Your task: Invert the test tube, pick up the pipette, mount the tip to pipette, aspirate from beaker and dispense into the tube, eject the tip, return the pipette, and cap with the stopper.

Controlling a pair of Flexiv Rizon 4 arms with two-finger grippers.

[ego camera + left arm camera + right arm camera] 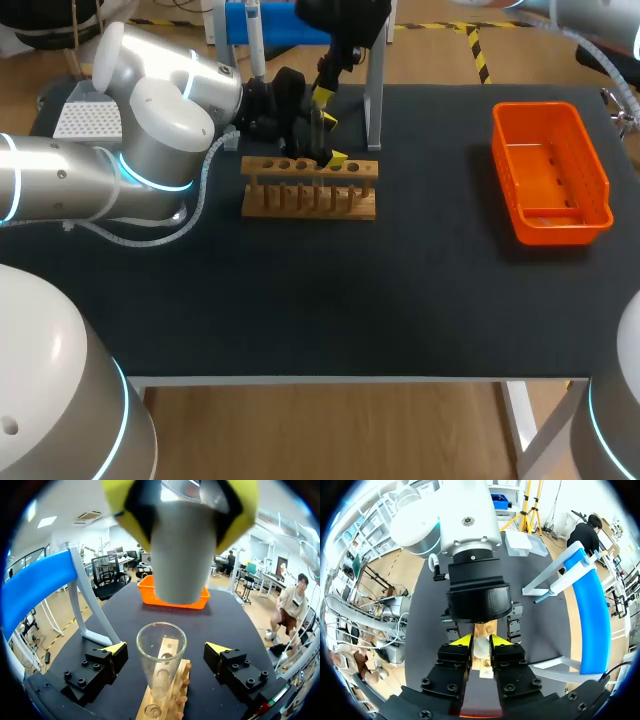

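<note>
Tube-capping looks to be the step in hand: my right gripper (481,641) is clamped on the stopper over the test tube (161,665) in the wooden rack (309,187), apparently mouth up, while my left gripper (165,652) stands wide around it. Next comes a steady seat for the stopper in the tube's mouth.

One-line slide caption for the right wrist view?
Right gripper shut on the stopper above the test tube in the wooden rack, facing the left arm.

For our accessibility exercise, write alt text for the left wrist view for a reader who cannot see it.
A clear glass tube stands in a wooden rack between the open left gripper fingers, with a stopper held above it by the right gripper. An orange basket sits further along the black table.
</note>
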